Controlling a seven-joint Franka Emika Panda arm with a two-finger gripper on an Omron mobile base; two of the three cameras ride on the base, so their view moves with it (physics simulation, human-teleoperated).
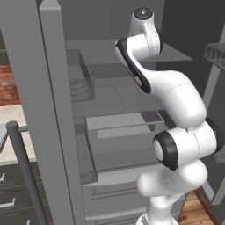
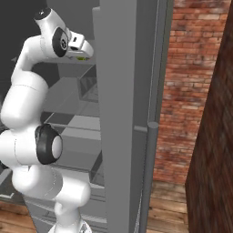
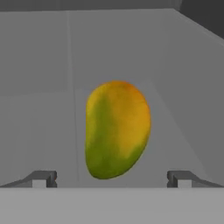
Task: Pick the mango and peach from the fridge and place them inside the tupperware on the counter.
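Between my end effector's [image 3: 112,178] spread fingertips [image 3: 43,178], just ahead on the grey fridge shelf [image 3: 39,131], lies the mango [image 3: 117,129], which I judge light, firm but bruisable, smooth-skinned and slippery, so I'd pinch it gently across its narrow middle.

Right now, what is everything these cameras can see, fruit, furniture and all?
mango: one, yellow-green with an orange blush, lying on a grey fridge shelf straight ahead of the end effector.
fridge: one, grey, open, with inner shelves and drawers in front of the arm.
fridge doors: two, grey, swung open on the left and right, with long bar handles.
brick wall: one, red, behind the doors.
counter: one, beige, a strip at the left.
wooden floor: brown planks, below.
end effector: one, dark fingertips spread open, either side of the mango, not touching it.
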